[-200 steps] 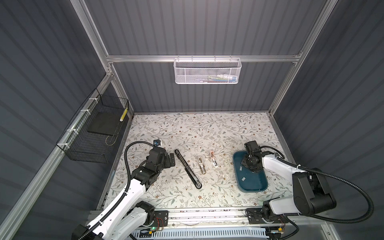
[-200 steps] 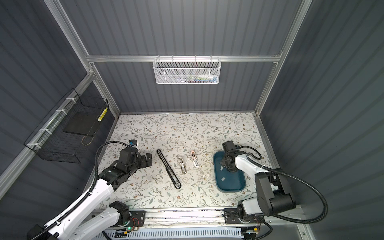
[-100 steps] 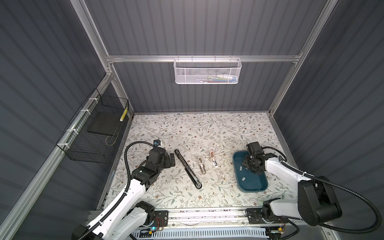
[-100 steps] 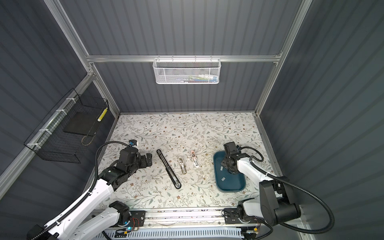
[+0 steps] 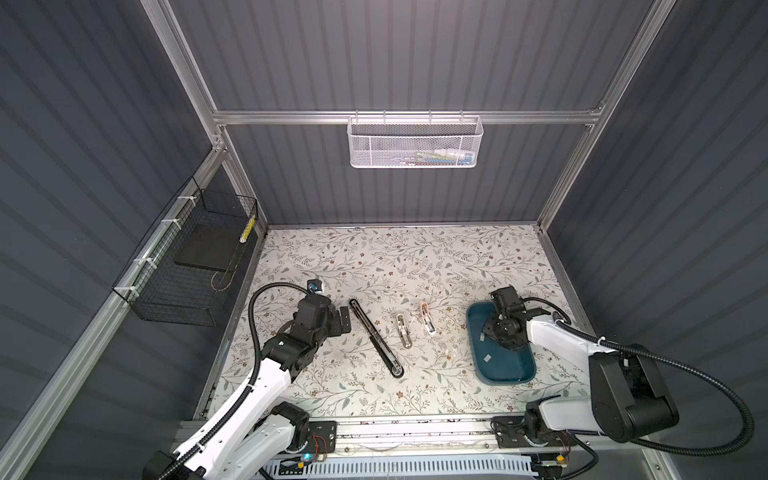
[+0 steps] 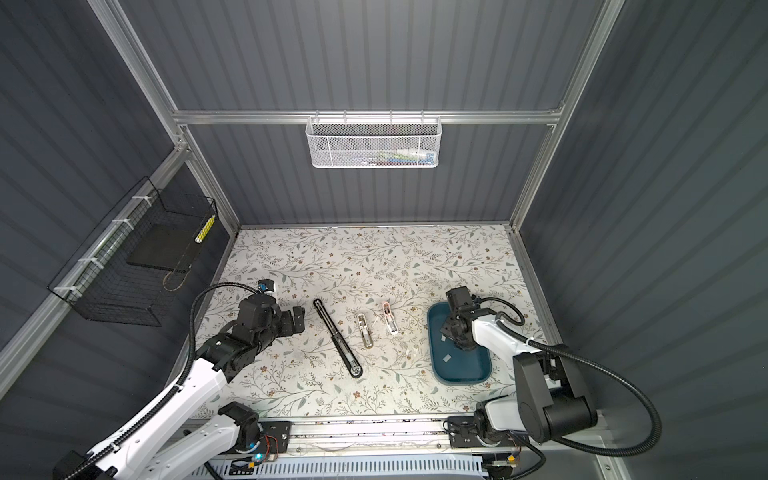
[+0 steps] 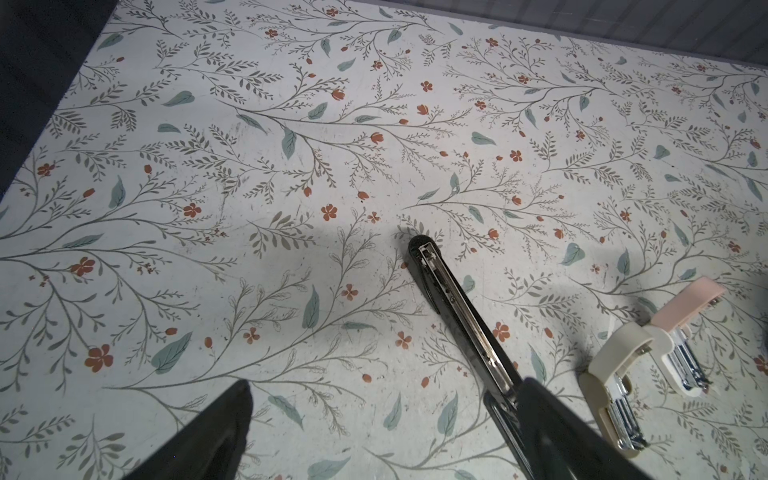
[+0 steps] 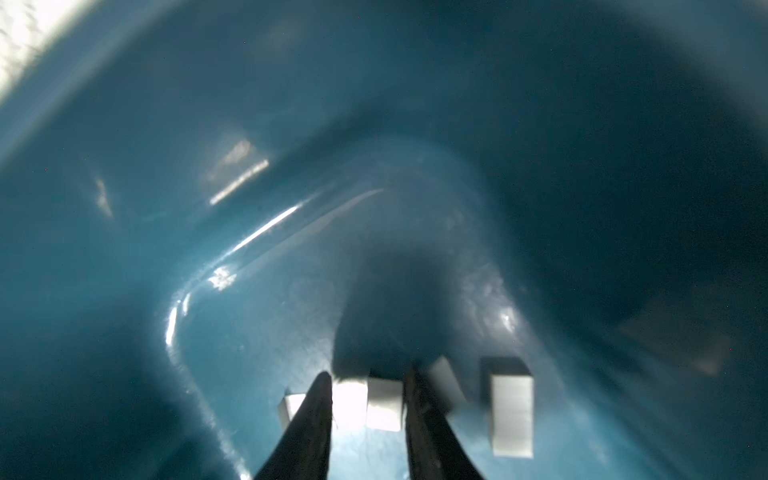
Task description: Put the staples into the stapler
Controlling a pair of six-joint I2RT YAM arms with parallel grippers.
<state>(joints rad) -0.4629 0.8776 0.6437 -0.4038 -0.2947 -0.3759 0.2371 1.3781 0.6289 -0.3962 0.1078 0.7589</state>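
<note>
Teal tray (image 5: 505, 368) still occupied by right gripper (image 8: 368, 372), jaws narrowly apart, astride staples (image 8: 384, 405) lying on tray floor. Unmoved: left gripper (image 5: 344, 321), spread wide, just beside black stapler (image 5: 376, 338) lying open on tabletop (image 5: 374, 266).

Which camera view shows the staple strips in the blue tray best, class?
The right wrist view: the staples lie large and close on the tray floor, by the right claw. In both top views they are tiny grey specks. The left wrist view shows none.
</note>
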